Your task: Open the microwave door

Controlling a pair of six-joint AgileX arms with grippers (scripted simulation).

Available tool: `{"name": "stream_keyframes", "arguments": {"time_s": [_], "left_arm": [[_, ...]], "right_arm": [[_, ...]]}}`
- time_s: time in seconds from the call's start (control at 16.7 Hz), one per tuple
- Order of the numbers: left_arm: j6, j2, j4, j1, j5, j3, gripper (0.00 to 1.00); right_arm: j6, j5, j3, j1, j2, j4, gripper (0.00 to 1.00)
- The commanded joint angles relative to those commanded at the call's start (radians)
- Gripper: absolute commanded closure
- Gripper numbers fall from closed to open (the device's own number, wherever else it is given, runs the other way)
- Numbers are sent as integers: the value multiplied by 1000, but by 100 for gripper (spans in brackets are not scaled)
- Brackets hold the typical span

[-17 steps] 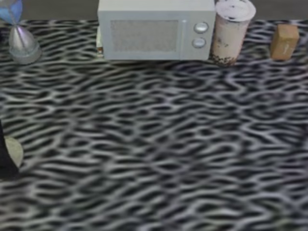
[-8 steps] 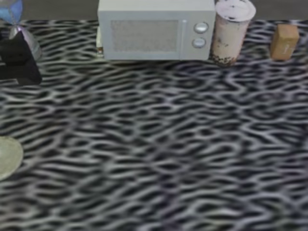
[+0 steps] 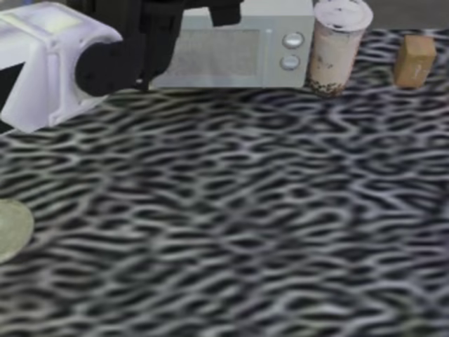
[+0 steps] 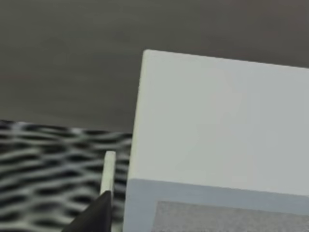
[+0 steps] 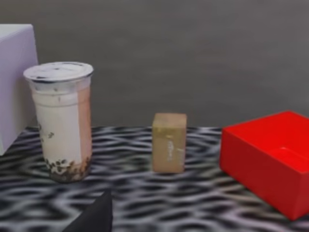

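Microwave door (image 3: 224, 53) is being kept flush on microwave (image 3: 280, 14), table's far edge | left gripper (image 3: 151, 42) is being held at its left edge, finger spacing not discernible | right arm is not being shown.

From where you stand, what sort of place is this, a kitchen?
Likely not a real kitchen: more a rendered test table. A toy-like microwave, a bubble-tea cup and a red box sit on a zebra-patterned tabletop before a bare grey wall.

No words or numbers can be read anywhere. The small brown box (image 5: 169, 143) has a faint pale mark on its front, too blurry to read.
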Motion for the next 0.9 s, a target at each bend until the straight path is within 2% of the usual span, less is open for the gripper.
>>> {"name": "stream_keyframes", "arguments": {"time_s": [0.24,0.42,0.9], "left_arm": [[-57,312,-23,-115,-101,223,0],[-79,442,-39,-167,-146,313,0],[-82,478,-43,-176,-155,335,0]], "right_arm": [[0,0,0,0,0,0,0],[0,0,0,0,0,0,0],[0,0,0,0,0,0,0]]}}
